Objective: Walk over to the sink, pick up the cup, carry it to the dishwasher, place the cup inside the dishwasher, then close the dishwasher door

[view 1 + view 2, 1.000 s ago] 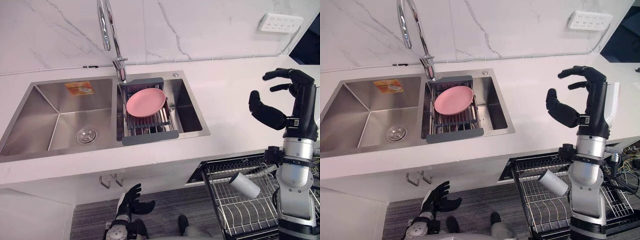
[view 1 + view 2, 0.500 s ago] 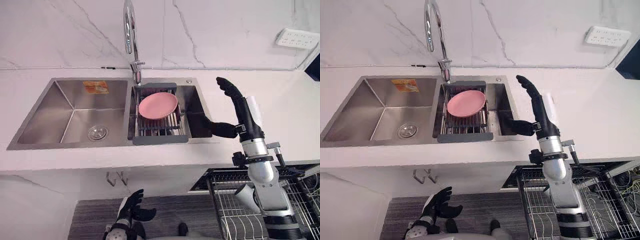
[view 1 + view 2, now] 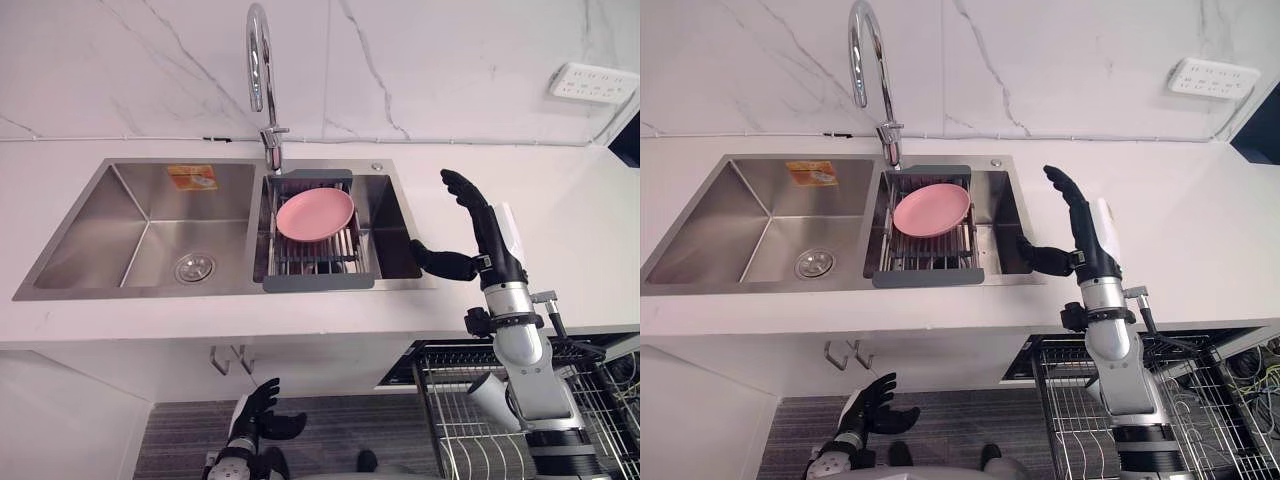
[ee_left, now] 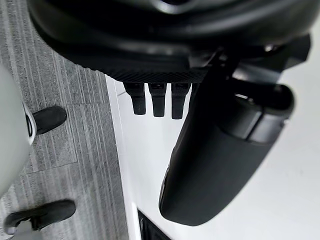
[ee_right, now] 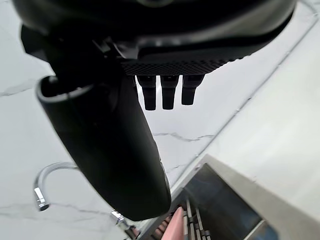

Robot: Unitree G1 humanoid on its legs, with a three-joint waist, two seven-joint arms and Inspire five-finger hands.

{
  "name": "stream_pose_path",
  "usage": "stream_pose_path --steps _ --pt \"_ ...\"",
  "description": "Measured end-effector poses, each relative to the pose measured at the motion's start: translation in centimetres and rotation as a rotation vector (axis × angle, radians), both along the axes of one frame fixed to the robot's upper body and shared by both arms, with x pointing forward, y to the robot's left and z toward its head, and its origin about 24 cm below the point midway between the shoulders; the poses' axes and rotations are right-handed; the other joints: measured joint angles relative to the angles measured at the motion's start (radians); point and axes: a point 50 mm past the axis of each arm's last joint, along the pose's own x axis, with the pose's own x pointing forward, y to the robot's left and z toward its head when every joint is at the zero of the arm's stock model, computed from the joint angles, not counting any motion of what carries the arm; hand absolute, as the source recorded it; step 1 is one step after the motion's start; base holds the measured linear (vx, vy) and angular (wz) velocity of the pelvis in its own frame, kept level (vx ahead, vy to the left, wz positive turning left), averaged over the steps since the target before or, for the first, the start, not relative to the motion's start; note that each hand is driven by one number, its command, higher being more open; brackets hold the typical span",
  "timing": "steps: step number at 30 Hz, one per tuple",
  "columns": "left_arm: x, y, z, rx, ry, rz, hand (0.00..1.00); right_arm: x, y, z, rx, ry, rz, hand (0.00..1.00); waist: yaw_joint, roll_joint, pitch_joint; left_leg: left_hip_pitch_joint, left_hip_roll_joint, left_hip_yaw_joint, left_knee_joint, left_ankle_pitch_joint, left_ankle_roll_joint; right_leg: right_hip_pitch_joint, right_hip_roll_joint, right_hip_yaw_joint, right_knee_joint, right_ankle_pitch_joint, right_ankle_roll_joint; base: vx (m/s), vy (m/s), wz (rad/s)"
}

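The right robot hand (image 3: 487,243) is held raised above the counter (image 3: 560,200), just beside the right rim of the sink (image 3: 120,235). Its fingers are spread apart and its thumb is stretched toward the basin, and nothing is gripped. The left robot hand (image 3: 258,415) is hung low near the floor, its fingers loosely parted and likewise empty.

In the right-hand basin a pink plate (image 3: 315,213) is propped on a drain rack (image 3: 318,283), beneath the tall faucet (image 3: 258,50). The cup (image 3: 492,393) is found below counter level, lying on its side in the pulled-out dishwasher rack (image 3: 450,430) and partly hidden behind the right forearm.

The placing of the cup is judged to be done already, with the loading of the plate, the pushing-in of the rack and the closing of the door left to do. The cup is judged to be light, stiff and smooth-walled, so it can be expected to roll on the wires if nudged. Should it need resetting, it is best taken around the middle of its body, with the thumb set opposite the fingers and only modest pressure applied, since a slick wall may slip from a loose hold.
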Motion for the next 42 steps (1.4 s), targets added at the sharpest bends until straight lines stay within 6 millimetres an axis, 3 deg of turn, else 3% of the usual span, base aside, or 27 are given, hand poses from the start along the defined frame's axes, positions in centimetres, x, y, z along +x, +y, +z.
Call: stream_pose_path --steps 7,13,25,35,42 --pt "0.0 0.4 0.0 0.001 0.0 0.04 0.9 1.7 -0.3 0.8 -0.057 -0.003 -0.01 0.9 0.03 0.0 0.0 -0.001 0.012 -0.037 0.009 0.002 -0.008 0.021 0.009 -0.052 0.006 -0.009 -0.009 0.04 -0.034 0.16" --pt "-0.5 1.3 -0.2 0.016 0.018 0.083 0.9 3.3 1.8 1.9 -0.13 -0.017 0.106 0.9 0.05 -0.001 0.001 -0.01 0.011 -0.066 0.009 0.003 -0.011 0.023 0.003 -0.1 0.012 -0.032 -0.004 0.02 -0.004 0.13" --pt "-0.8 3.8 -0.1 0.07 0.019 0.201 0.9 6.1 2.5 0.8 -0.321 0.123 0.187 0.9 0.09 -0.009 0.01 -0.059 0.012 -0.119 0.05 0.001 -0.013 0.013 -0.008 -0.196 0.048 -0.04 -0.009 0.04 -0.008 0.13" --pt "1.1 5.2 0.9 0.085 -0.058 0.293 0.9 9.0 3.6 1.8 -0.474 0.152 0.175 0.9 0.113 0.001 0.112 -0.154 0.023 -0.144 0.161 -0.04 -0.007 -0.053 -0.022 -0.216 0.124 -0.059 -0.017 -0.05 0.03 0.06" --pt "2.8 6.4 2.4 0.102 -0.154 0.352 0.9 11.4 3.7 4.3 -0.561 0.132 0.095 0.9 0.141 0.022 0.187 -0.212 0.028 -0.163 0.211 -0.044 -0.005 -0.108 -0.034 -0.23 0.193 -0.079 -0.025 -0.05 0.018 0.07"
